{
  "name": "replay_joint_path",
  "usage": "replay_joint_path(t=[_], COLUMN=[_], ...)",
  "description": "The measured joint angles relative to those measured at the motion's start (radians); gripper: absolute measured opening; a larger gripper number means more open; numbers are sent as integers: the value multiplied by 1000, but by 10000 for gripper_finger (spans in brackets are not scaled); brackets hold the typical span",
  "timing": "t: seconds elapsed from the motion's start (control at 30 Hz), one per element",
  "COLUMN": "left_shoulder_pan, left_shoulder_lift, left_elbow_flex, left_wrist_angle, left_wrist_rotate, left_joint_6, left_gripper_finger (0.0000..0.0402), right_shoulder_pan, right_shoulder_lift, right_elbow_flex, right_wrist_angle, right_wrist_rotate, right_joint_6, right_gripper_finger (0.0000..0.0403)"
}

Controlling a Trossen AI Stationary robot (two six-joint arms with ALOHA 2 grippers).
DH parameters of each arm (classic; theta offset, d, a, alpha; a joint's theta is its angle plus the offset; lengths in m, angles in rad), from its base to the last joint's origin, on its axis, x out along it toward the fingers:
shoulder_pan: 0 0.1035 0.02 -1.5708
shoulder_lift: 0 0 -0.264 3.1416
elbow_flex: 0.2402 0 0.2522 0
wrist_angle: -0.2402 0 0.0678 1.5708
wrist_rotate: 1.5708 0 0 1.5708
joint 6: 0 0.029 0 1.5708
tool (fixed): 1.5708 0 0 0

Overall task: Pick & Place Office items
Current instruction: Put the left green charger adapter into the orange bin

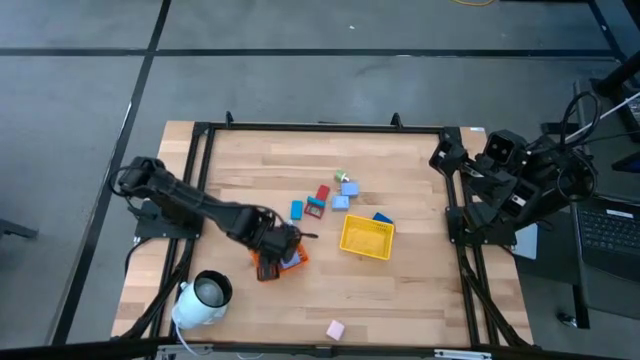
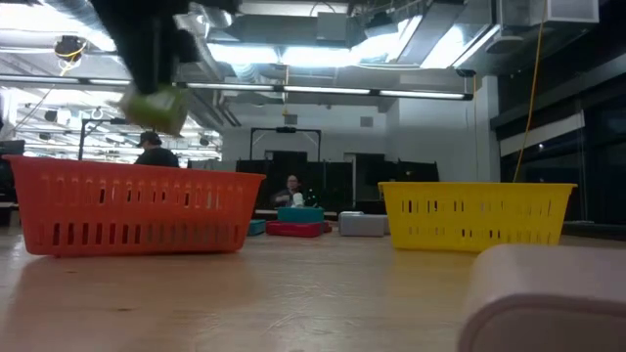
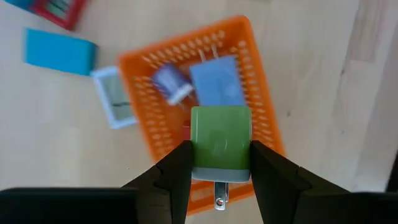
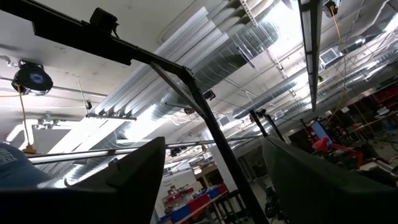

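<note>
My left gripper (image 3: 221,149) is shut on a green block (image 3: 220,138) and hangs over the orange tray (image 1: 292,263), left of the table's middle. The low view shows that block (image 2: 156,106) high above the orange tray (image 2: 137,210). A blue block (image 3: 216,81) and a small blue-and-white piece (image 3: 171,83) lie in the tray. More office items lie on the table near its middle: blue (image 1: 297,209), red (image 1: 316,206), light blue (image 1: 340,201) and green (image 1: 340,177). My right gripper (image 4: 212,146) stands open, raised at the table's right edge, pointing up at the ceiling. My left gripper pinches the green block by its two opposite sides (image 3: 195,144) between the two fingers. The fingers point down from above. The block's grey end with a metal prong (image 3: 219,198) lies back between the fingers. The block is lifted clear, above the orange tray's inside.
A yellow tray (image 1: 366,237) stands right of the middle, a blue piece (image 1: 382,217) at its far corner. A white cylinder (image 1: 203,298) lies at the near left. A pink block (image 1: 335,329) sits near the front edge. Black frame rails (image 1: 320,127) border the table.
</note>
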Motion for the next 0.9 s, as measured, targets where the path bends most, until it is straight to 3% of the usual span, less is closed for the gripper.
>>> replay_joint_path(t=[0.33,0.5,0.9], left_shoulder_pan=[15,62,100], left_shoulder_lift=[-14,-14,-14], left_elbow_flex=[-229,-268,-274], left_wrist_angle=[332,359,387], left_wrist_rotate=[-63,-111,-85], left_joint_6=[-227,-204,-109], left_gripper_finger=[134,134,143], right_shoulder_pan=[0,0,0], right_shoulder_lift=[16,20,31], right_elbow_flex=[0,0,0], right_wrist_angle=[7,8,9], right_wrist_rotate=[23,30,53], right_joint_6=[33,46,42], right_gripper_finger=[277,277,277])
